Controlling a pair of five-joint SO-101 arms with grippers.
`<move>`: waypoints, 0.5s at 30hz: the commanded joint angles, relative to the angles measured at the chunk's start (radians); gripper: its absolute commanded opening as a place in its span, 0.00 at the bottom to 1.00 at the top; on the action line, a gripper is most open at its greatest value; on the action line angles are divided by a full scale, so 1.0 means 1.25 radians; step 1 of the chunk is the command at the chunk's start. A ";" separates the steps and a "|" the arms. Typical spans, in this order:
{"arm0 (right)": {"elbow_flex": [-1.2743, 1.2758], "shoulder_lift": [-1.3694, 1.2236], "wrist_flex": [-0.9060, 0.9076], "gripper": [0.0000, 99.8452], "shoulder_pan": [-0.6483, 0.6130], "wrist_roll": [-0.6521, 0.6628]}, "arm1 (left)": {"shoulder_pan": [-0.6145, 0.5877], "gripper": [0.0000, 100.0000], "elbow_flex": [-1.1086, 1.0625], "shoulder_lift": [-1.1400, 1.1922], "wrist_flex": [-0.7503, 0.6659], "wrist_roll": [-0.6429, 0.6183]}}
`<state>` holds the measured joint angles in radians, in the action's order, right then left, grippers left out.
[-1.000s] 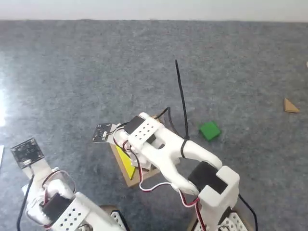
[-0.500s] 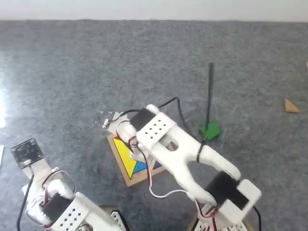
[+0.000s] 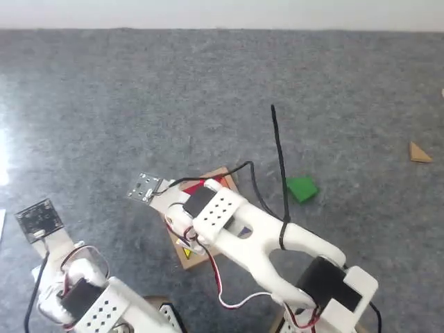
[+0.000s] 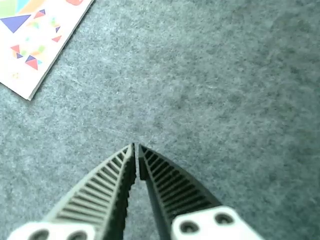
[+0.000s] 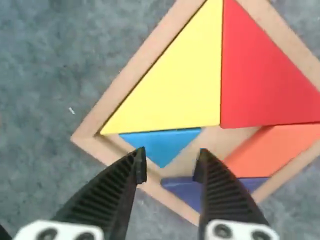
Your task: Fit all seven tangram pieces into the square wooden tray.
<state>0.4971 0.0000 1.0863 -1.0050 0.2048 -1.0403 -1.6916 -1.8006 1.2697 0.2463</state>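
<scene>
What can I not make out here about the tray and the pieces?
- High view: the right arm covers most of the tray, so the number of fitted pieces is hidden.
- Right wrist view: the picture edge cuts off the tray's far corners; the open right tool hides part of the purple piece.
- High view: the tan triangle is too small to identify.

Work surface: grey felt-like mat (image 3: pixel 104 90), mottled, spread across the table. Along its far edge, a pale wall strip (image 3: pixel 222 14). Bright glare patch (image 3: pixel 3 159) at one side.
</scene>
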 commanded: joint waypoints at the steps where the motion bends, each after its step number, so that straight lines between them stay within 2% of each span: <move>1: 0.011 0.046 -0.051 0.11 -0.007 -0.020 | -0.001 0.02 0.017 -0.015 0.000 0.004; 5: 0.021 0.045 -0.058 0.25 -0.007 -0.016 | -0.001 0.02 0.017 -0.015 0.000 0.004; 10: 0.042 0.040 -0.095 0.22 -0.008 -0.016 | 0.000 0.02 0.017 -0.015 0.000 0.004; 15: 0.039 -0.009 -0.096 0.26 -0.045 -0.014 | 0.000 0.02 0.017 -0.015 0.000 0.004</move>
<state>0.5570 -0.0077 0.9789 -1.0203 0.1926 -1.0403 -1.6916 -1.8006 1.2697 0.2463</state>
